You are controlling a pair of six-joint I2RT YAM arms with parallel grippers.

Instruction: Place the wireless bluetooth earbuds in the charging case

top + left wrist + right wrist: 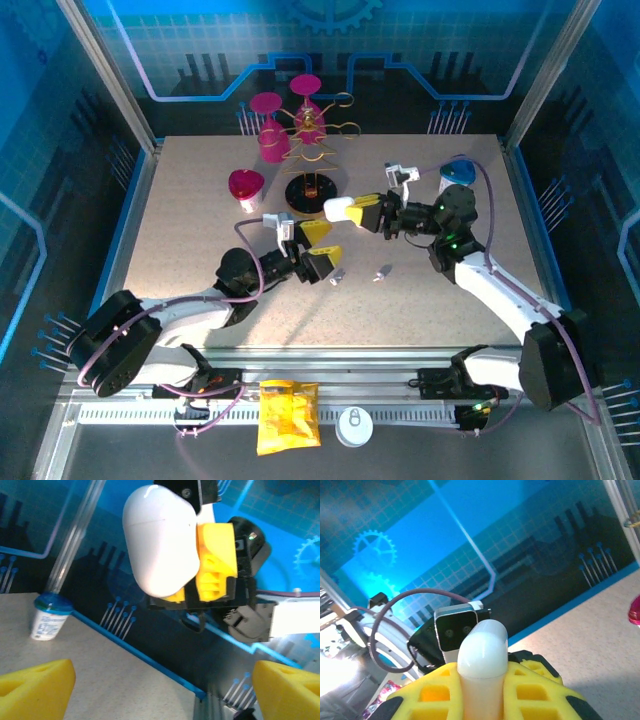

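The white pebble-shaped charging case (340, 208) is held above the table, and my right gripper (362, 211) is shut on it. In the right wrist view the case (482, 652) stands up between the yellow fingers (535, 690), its lid closed. In the left wrist view the same case (160, 540) hangs close ahead, clamped by the right gripper's yellow fingers (216, 560). My left gripper (322, 248) is open and holds nothing, just below and left of the case; its fingertips (35, 686) sit wide apart. Two tiny white earbuds (337, 275) (382, 271) lie on the table under the grippers.
A gold cup tree (312, 150) with pink cups stands at the back, and a pink-lidded white tub (245, 187) sits to its left. A blue-lidded white tub (458, 170) (50, 619) is at the back right. A yellow bag (288, 415) and a white can (353, 427) lie off the table's near edge.
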